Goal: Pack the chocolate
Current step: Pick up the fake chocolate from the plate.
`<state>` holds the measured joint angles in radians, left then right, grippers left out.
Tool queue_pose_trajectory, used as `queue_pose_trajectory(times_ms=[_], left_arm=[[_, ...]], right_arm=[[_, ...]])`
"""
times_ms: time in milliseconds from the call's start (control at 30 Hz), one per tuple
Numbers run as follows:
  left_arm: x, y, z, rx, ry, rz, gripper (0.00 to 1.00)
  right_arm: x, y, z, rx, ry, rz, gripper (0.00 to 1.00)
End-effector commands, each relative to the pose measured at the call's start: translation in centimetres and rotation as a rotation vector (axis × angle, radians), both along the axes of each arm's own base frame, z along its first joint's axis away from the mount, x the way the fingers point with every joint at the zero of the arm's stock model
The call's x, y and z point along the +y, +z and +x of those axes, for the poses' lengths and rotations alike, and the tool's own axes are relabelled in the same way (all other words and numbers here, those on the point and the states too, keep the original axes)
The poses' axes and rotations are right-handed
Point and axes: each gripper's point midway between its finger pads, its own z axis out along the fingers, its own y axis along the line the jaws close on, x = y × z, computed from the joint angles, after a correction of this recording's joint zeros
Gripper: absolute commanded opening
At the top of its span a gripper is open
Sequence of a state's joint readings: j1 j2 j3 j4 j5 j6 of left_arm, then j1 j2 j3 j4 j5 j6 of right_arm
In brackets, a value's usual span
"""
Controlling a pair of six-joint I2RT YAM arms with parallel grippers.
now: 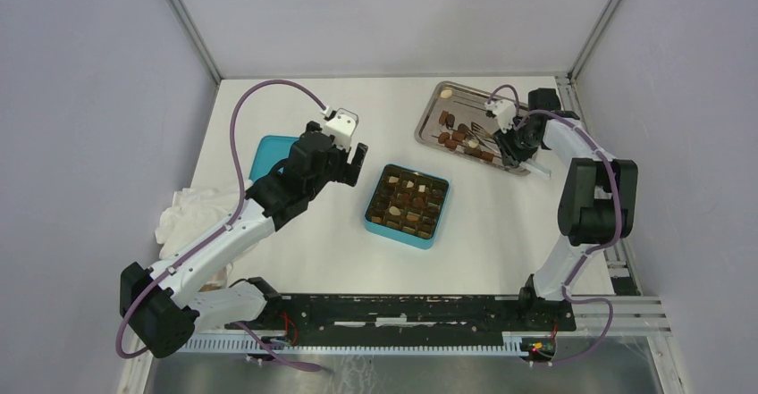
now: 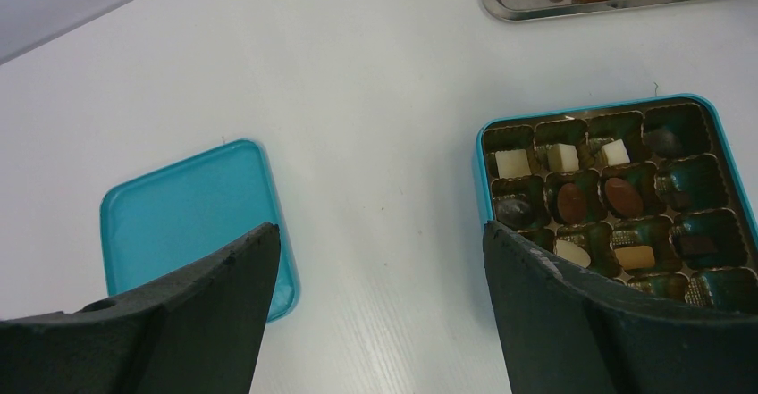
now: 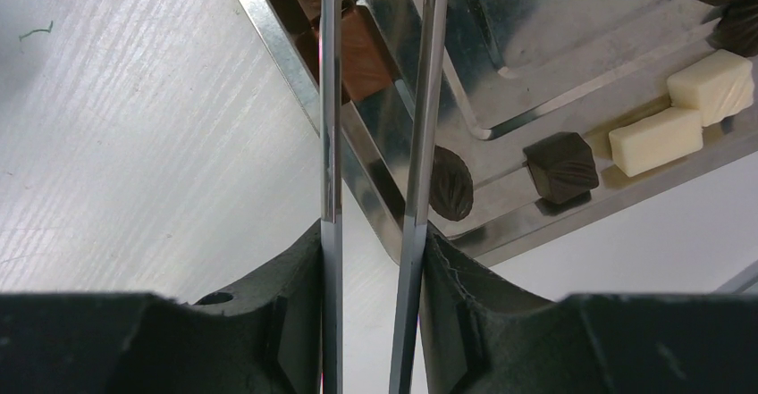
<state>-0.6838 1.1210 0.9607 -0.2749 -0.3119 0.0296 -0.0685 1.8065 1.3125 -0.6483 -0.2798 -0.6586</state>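
From above we see a white surface (image 1: 393, 117) walled in grey. Chocolate (image 1: 458, 137) lies in the tray (image 1: 469, 99) at far right and fills some cells of the box (image 1: 368, 208) at centre; single pieces are too small to sort. A lid (image 1: 268, 155) and a cloth (image 1: 192, 211) sit left, partly under the left arm.

At the left wrist, the left fingers (image 2: 206, 314) stand wide apart and empty, between lid and box, hiding the box's near corner. The tray is cut off at the top.

At the right wrist, the right fingers (image 3: 268, 305) clamp the tweezers (image 3: 332, 144). The blades stand apart across the tray rim, a brown square between them; we cannot tell whether they touch it.
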Motion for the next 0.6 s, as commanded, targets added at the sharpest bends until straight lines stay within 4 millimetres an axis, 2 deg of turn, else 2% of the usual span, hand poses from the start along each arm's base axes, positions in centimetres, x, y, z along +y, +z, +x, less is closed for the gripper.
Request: queue_pose_trajectory(times_ms=[0, 567], left_arm=[[-0.2, 1.9, 0.3, -0.056, -0.017, -0.020, 0.89], [-0.1, 1.9, 0.3, -0.056, -0.015, -0.018, 0.89]], right_arm=[[0.2, 1.3, 1.5, -0.046, 0.023, 0.010, 0.42], [0.9, 1.5, 4.1, -0.043, 0.036, 0.031, 0.45]])
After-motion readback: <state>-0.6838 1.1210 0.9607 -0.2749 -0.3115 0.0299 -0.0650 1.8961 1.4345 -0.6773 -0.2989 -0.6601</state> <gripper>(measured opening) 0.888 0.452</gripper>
